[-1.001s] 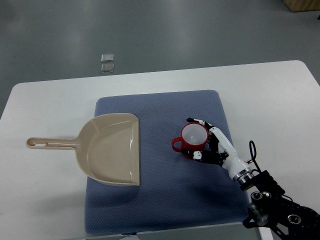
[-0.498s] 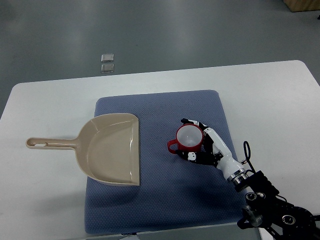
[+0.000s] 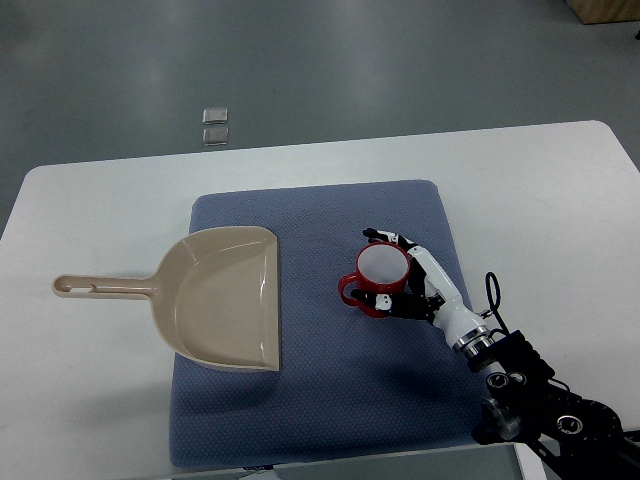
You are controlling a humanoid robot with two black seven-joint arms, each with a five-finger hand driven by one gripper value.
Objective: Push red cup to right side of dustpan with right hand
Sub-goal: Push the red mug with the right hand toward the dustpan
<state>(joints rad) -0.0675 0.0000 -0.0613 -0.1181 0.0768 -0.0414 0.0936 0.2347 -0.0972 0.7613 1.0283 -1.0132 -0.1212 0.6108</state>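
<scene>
A red cup (image 3: 378,277) with a white inside stands upright on the blue mat (image 3: 320,400), its handle pointing left. My right hand (image 3: 400,280) comes in from the lower right and its fingers (image 3: 385,303) curve around the cup's right side, touching it at the top and bottom. A beige dustpan (image 3: 220,297) lies on the mat's left part, handle pointing left over the white table. A gap of mat separates the cup from the dustpan's right edge. The left arm does not show.
The white table (image 3: 540,190) surrounds the mat. Two small grey squares (image 3: 215,124) lie on the floor beyond the table's far edge. The near table edge runs just below the mat.
The cup and my right hand shifted a little to the left, toward the dustpan, then eased back slightly. The dustpan has not moved.
</scene>
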